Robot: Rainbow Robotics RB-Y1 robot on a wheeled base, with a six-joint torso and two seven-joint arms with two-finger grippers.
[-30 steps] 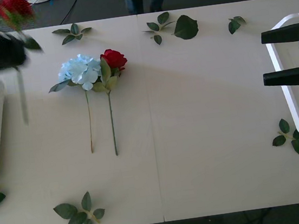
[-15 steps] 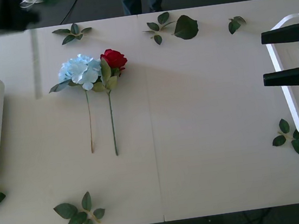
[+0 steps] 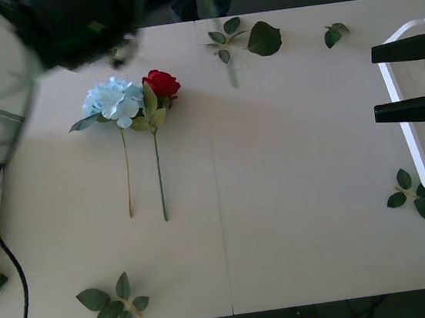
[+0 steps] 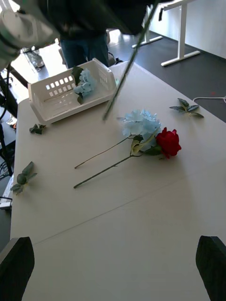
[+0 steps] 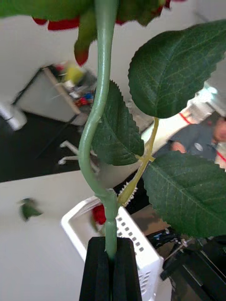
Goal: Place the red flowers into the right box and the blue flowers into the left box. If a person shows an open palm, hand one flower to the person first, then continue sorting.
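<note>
Lab or office test space. Dark floor, white-legged desks behind long white worktable. Cables trailing on floor, black cable hanging at table edge. Cluttered shelf unit against pale wall.

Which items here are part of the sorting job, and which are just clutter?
Job:
red flower clamped in the left gripper
blue flower and red rose on the table
left box
right box, beside the open right gripper

Clutter:
loose leaf sprigs
</note>
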